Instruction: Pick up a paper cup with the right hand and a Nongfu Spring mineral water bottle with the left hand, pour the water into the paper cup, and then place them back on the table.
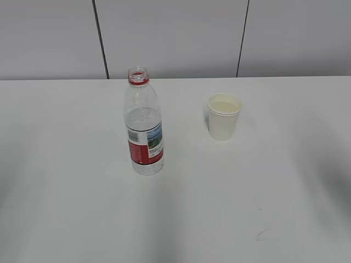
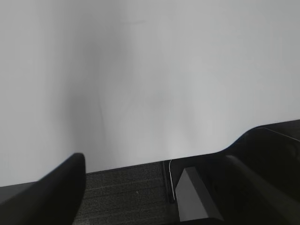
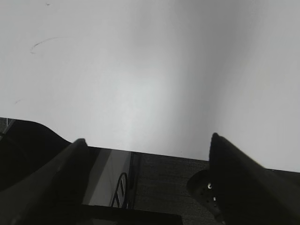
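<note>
Near edge of the table [image 1: 66, 219]: bare white top w/ soft grey shadows at both sides and a small dark scuff mark [image 1: 262, 234] front right; no arm shows in the exterior view. Left wrist view: the left hand [image 2: 154, 187] hangs over the table's near edge, fingers wide apart, nothing between them, touching nothing; dark floor below. Right wrist view: the right hand [image 3: 147, 180] likewise, fingers spread wide, empty, clear of the tabletop, a thin curved scratch [image 3: 44, 43] ahead of it. Mid-table, left of centre: the Nongfu Spring mineral water bottle [image 1: 145, 123] stands upright, uncapped, red neck ring, red-and-white label; whether it holds water can't be told for sure. Further back and to the right, well apart from the bottle: the paper cup [image 1: 224, 116], upright, w/ pale water [image 1: 224, 106] seeming to sit near its rim. Judgement: both items rest on the table, cup apparently filled, both claws back and empty, so this reads as the closing stage, pour and set-down done. If so, the next move calls for nothing beyond keeping both arms clear of bottle and cup.
</note>
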`<state>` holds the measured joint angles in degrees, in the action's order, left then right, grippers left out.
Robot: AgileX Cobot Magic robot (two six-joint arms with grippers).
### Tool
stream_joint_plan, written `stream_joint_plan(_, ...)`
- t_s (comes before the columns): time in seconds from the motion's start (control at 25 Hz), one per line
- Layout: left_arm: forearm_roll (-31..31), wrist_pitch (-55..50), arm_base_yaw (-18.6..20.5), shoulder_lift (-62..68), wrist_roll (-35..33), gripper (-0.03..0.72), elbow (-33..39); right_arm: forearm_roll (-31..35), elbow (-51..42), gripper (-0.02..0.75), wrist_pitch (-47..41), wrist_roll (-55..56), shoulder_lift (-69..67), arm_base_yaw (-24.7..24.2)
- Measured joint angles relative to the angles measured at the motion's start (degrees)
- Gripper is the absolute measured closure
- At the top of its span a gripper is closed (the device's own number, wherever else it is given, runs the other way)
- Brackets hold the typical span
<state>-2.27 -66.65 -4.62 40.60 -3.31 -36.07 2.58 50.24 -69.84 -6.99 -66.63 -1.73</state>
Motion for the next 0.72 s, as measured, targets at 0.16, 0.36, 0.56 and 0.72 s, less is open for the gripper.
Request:
stream_joint_plan(0.16,0.7,1.0,0.0,-5.7,0.2,0.167,2.7,0.0,-2.3,0.153,0.7,0.0,2.4,0.0)
stream_joint_plan(0.36,2.7,5.3,0.0,-13.4,0.5,0.167,4.4,0.0,-5.5,0.153,2.4,-0.8,5.4,0.0)
stream_joint_plan(0.56,2.9,5.7,0.0,-21.1,0.5,0.167,4.8,0.0,-10.0,0.153,5.0,-1.6,9.7,0.0)
stream_joint_plan(0.72,2.6,5.6,0.0,-29.0,0.5,0.167,4.8,0.0,-14.7,0.153,7.5,-2.0,14.1,0.0)
